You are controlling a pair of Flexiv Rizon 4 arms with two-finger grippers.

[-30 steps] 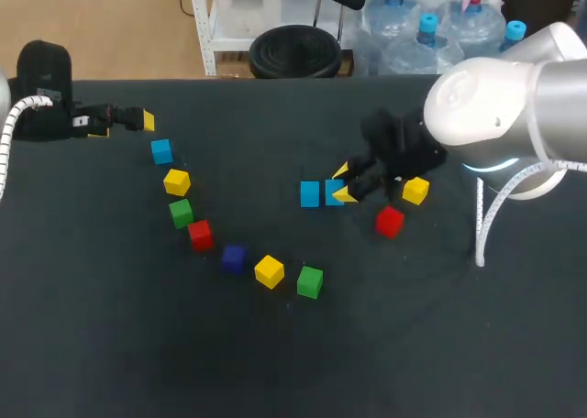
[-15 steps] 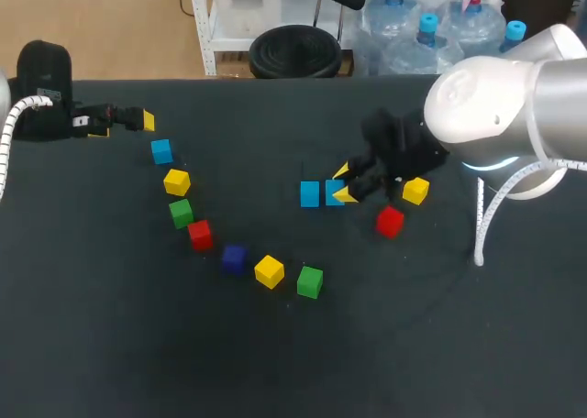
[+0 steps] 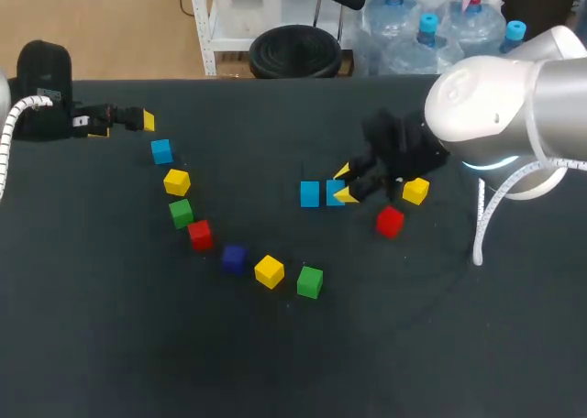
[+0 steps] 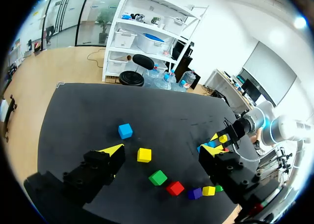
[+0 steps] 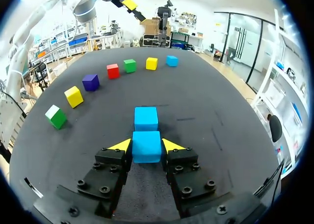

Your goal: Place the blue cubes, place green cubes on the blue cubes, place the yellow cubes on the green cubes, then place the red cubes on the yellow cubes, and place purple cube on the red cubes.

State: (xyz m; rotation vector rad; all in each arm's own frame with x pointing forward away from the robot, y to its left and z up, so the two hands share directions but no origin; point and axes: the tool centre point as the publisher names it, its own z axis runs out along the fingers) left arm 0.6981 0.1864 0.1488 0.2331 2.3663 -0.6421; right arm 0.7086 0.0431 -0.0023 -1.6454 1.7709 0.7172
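Observation:
My right gripper is shut on a blue cube that rests on the black table, a small gap from a second blue cube just ahead of it. From the head view this pair sits mid-table: the held cube and its neighbour. A red cube and a yellow cube lie beside my right gripper. An arc of cubes runs at the left: blue, yellow, green, red, purple, yellow, green. My left gripper hangs open at the far left, high over the table.
The black table has bare room along its front and at the right front. My right arm's white body hangs over the table's right back corner.

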